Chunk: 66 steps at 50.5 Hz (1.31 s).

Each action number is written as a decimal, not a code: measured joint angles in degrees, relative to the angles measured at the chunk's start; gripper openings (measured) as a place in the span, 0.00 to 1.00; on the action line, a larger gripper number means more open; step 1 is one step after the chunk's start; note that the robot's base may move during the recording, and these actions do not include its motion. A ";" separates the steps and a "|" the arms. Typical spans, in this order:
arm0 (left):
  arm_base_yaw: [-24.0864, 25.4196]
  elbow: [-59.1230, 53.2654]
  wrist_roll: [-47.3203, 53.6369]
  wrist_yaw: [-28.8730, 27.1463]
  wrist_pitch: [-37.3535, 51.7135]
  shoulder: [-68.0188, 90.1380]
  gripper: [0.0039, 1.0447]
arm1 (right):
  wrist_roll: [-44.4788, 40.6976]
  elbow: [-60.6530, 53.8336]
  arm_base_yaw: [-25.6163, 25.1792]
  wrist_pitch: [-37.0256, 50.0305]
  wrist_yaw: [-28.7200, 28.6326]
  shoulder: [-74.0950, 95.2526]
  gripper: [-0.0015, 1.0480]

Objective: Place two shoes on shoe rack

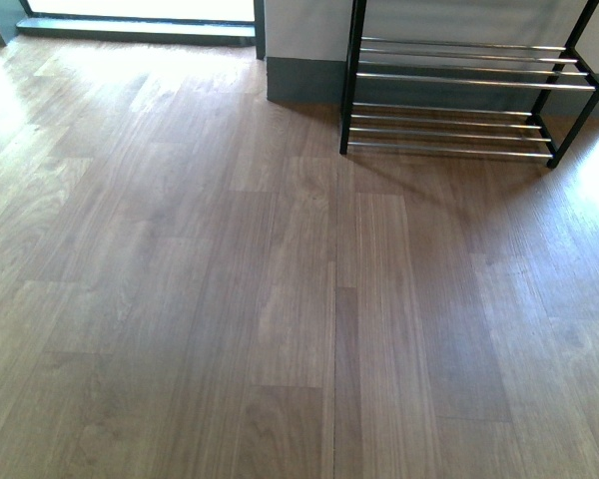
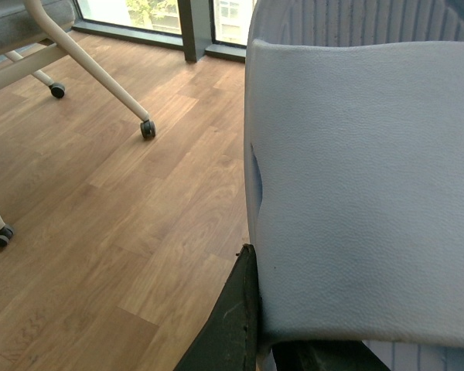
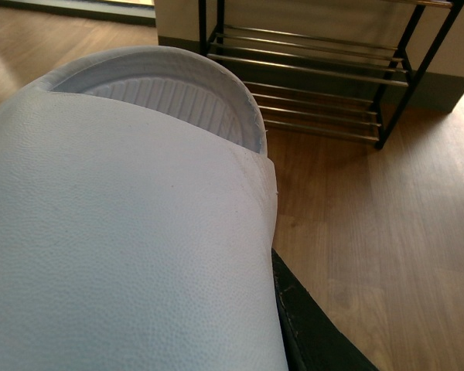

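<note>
Each shoe I hold is a white slide sandal with a pebbled strap and ribbed footbed. One sandal fills the left wrist view, and my left gripper is shut on its strap, a dark finger showing beside it. The other sandal fills the right wrist view, with my right gripper shut on it and one dark finger along its edge. The black shoe rack with chrome bars stands bare against the far wall; it also shows as the rack ahead of the right sandal. Neither arm shows in the front view.
Wood plank floor stretches to the rack. A grey wall base lies left of it, a window sill at far left. Near the left sandal stand white chair legs on casters and a dark window post.
</note>
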 joint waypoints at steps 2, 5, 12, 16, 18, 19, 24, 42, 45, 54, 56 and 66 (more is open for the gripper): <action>0.00 0.00 0.00 -0.13 0.00 0.00 0.02 | 0.00 0.00 0.00 0.00 0.02 0.00 0.02; 0.00 0.00 0.00 -0.11 0.00 0.00 0.02 | 0.02 0.00 0.00 0.00 0.00 -0.02 0.02; 0.00 0.00 0.00 -0.09 0.00 0.02 0.02 | 0.00 0.00 0.00 0.00 0.02 0.00 0.02; 0.00 0.00 0.00 -0.11 0.00 0.00 0.02 | 0.00 0.00 0.00 0.00 0.00 0.00 0.02; 0.00 0.00 0.00 -0.11 0.02 0.00 0.02 | 0.00 0.00 0.00 0.00 0.02 0.00 0.02; 0.00 0.00 0.00 -0.11 0.02 0.00 0.02 | 0.00 0.00 0.00 0.00 0.00 0.00 0.02; 0.04 -0.02 0.00 -0.35 0.00 0.07 0.02 | 0.00 0.00 0.00 0.00 -0.31 0.09 0.02; 0.02 -0.02 0.00 -0.37 0.00 0.09 0.02 | 0.00 0.00 0.02 0.00 -0.44 0.00 0.02; 0.02 -0.02 -0.02 -0.59 0.00 0.09 0.02 | 0.00 0.00 0.02 0.00 -0.42 -0.02 0.02; 0.00 -0.02 0.00 -0.31 0.00 0.09 0.02 | 0.00 0.00 0.02 0.00 -0.33 0.00 0.02; 0.00 -0.04 0.00 -0.35 0.00 0.11 0.02 | 0.00 0.00 0.02 0.00 -0.31 -0.02 0.02; -0.04 -0.07 0.00 0.07 0.00 0.11 0.02 | 0.02 0.00 0.02 0.00 0.15 0.00 0.02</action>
